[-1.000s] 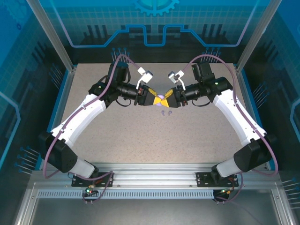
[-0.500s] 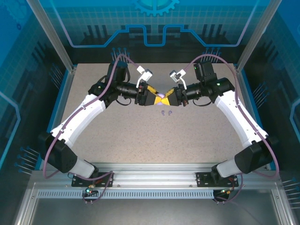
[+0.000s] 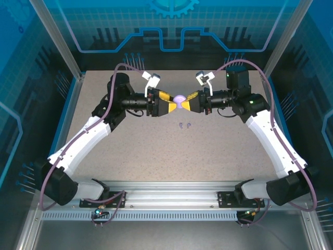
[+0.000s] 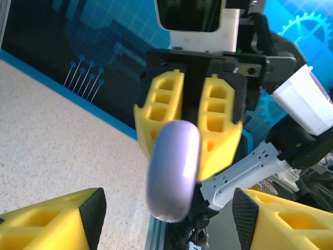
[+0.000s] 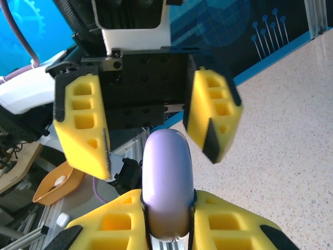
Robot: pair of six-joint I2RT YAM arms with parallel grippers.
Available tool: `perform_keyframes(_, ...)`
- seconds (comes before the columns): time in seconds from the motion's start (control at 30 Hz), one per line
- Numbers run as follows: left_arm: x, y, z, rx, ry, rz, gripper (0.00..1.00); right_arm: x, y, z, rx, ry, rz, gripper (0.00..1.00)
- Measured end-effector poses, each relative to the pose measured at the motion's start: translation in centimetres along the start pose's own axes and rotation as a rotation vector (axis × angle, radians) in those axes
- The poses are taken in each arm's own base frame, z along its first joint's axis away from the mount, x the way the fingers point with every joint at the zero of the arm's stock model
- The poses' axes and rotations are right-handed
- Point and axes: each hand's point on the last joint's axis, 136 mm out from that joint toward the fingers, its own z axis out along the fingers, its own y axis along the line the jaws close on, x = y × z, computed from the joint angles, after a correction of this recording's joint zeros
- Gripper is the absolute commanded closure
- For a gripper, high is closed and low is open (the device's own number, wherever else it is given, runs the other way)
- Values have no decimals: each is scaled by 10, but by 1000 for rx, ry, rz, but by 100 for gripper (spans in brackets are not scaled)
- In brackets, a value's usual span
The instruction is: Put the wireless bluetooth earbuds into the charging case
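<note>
Seen from above, the left arm (image 3: pixel 88 135) reaches in from the left, and its left tool (image 3: pixel 173 104) points right, raised above the speckled surface (image 3: pixel 156 151). Its yellow fingers (image 5: pixel 83 125) stand apart, one on each side of a lilac case (image 3: pixel 180 99), neither touching it. The case hangs in mid-air between the two tools, above the far middle of the surface, and in the wrist views it shows edge-on as a smooth oval. The right tool (image 3: pixel 187 101) points left and is closed on the case, its fingers (image 5: pixel 119 221) pressed against both flat sides. Two lilac earbuds (image 3: pixel 181 125) lie side by side on the surface, just nearer than the case. The right arm (image 3: pixel 270 135) reaches in from the right.
</note>
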Motion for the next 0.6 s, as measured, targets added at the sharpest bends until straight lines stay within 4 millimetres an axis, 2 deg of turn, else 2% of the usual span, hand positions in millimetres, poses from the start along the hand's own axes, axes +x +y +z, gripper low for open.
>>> perform_keyframes(0.23,-8,-13,-4,31,-50,20,45,-11,8,-4,13,-66,7,89)
perform_keyframes(0.43,-8,-18,-1,47,-52,31,49,-16,25,-1,-13,-85,-17,88)
perform_keyframes(0.6,-7,-20,1,53,-49,27,55,-16,27,0,-10,-86,-15,87)
